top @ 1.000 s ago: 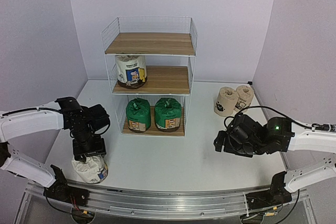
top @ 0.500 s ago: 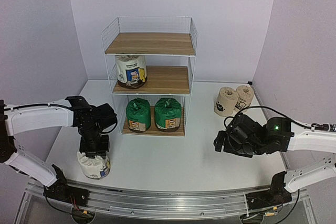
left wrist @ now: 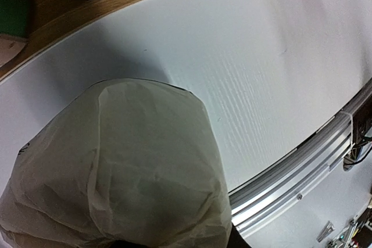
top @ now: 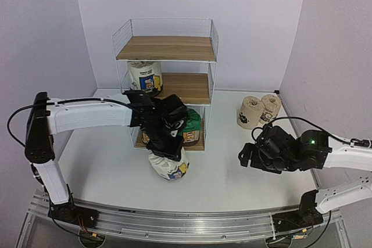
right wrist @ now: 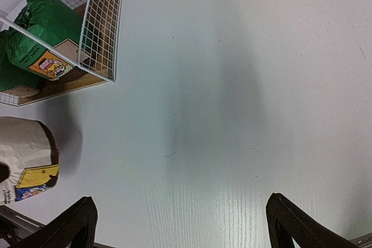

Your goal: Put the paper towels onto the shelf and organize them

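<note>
My left gripper [top: 167, 150] is shut on the top of a white paper towel roll with a blue-yellow label [top: 169, 166], holding it tilted just in front of the shelf [top: 165, 49]. This roll fills the lower left of the left wrist view [left wrist: 116, 166] and hides the fingers there. A second white roll [top: 145, 78] stands on the middle tier's left. Two green rolls sit on the bottom tier; the right one [top: 190, 126] shows and the left is mostly hidden by my arm. Two tan rolls [top: 251, 112] stand at the back right. My right gripper [top: 250, 158] is open and empty over the table [right wrist: 183, 227].
The shelf's top board and the right half of the middle board hold nothing. An aluminium rail [top: 186, 222] runs along the near table edge. White walls close in the back and both sides. The shelf's wire side [right wrist: 100, 24] shows at the right wrist view's upper left.
My left arm has carried the white roll from the front left of the table rightward and up to the front of the shelf. The right arm has barely moved.
</note>
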Robot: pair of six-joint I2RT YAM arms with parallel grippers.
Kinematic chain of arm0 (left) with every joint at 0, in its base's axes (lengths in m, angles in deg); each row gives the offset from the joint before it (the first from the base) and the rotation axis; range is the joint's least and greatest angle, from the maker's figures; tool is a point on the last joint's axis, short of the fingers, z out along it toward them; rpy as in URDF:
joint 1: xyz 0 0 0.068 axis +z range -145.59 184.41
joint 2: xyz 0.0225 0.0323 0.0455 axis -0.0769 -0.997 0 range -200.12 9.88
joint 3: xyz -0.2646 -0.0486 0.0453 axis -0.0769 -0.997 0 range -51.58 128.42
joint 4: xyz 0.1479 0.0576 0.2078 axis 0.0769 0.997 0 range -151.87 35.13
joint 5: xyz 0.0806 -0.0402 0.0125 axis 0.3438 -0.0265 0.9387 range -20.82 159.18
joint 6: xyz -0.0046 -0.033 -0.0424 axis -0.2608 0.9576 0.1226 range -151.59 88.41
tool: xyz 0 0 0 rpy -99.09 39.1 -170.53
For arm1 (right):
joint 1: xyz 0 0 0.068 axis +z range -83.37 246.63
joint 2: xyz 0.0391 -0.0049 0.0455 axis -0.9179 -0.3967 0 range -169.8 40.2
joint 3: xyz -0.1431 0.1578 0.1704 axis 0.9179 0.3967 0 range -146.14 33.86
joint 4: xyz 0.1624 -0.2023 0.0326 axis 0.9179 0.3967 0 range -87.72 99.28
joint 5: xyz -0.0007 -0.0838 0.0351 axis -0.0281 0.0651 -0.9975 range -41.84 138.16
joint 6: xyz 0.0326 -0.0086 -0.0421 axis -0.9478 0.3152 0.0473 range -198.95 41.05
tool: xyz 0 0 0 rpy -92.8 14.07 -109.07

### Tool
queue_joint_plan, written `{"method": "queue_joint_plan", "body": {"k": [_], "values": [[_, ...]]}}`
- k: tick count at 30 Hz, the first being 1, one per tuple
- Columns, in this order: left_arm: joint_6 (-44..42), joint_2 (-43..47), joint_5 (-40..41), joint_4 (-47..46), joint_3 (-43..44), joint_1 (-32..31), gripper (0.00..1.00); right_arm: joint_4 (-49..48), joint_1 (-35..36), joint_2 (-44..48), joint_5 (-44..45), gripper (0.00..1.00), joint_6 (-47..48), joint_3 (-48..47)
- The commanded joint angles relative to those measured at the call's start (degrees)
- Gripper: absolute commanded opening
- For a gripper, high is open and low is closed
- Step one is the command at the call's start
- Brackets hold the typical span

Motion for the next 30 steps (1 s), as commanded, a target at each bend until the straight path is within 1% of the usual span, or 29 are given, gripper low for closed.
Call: {"method": "queue_joint_plan", "body": {"k": [1,4,8,10,12,13,14,16,18,25,28,30], "values": [[-6.44,-7.31,-3.21,-2.38,7.06,-1.42,0.25,-0.02,-0.24,2.16,1.82,0.98,0.57,1.18],[-7.46,-11.27,-3.20,-3.64,9.81,-1.96,0.25,-0.02,-0.24,2.62,2.37,0.98,0.56,2.03],[-8.32,-15.79,-2.04,-2.27,13.54,-2.69,0.26,-0.03,-0.24,2.37,2.11,0.98,0.24,2.67],[-8.46,-16.97,-1.06,-1.29,14.59,-3.04,0.30,-0.07,-0.24,1.97,2.08,0.98,0.47,2.71],[-8.11,-17.28,-0.88,-0.73,14.83,-3.08,0.36,-0.04,-0.24,1.45,2.18,0.98,1.42,2.44],[-7.91,-17.21,-0.87,-0.55,14.85,-3.15,0.42,-0.11,-0.24,1.11,2.27,0.98,2.13,2.25],[-7.72,-17.04,-0.61,-0.26,14.95,-3.16,0.46,-0.41,-0.24,0.90,2.26,0.98,3.51,1.93],[-7.42,-16.50,-0.28,0.55,15.55,-3.18,0.56,-2.38,-0.24,0.70,1.66,0.98,7.67,1.56],[-7.37,-15.89,-0.23,0.86,16.17,-3.25,0.63,-5.15,-0.23,0.47,0.28,0.98,13.12,1.62],[-6.89,-11.93,-1.80,2.15,18.07,-3.30,0.87,-22.67,0.49,-2.08,-9.42,0.98,32.06,5.10],[-6.60,-9.59,-2.06,2.03,18.14,-3.34,0.98,-29.80,1.83,-3.43,-10.62,0.98,37.83,7.41],[-6.03,-8.09,-2.05,2.35,18.08,-3.34,1.00,-36.20,2.62,-3.89,-12.56,0.98,41.19,10.19]]}}
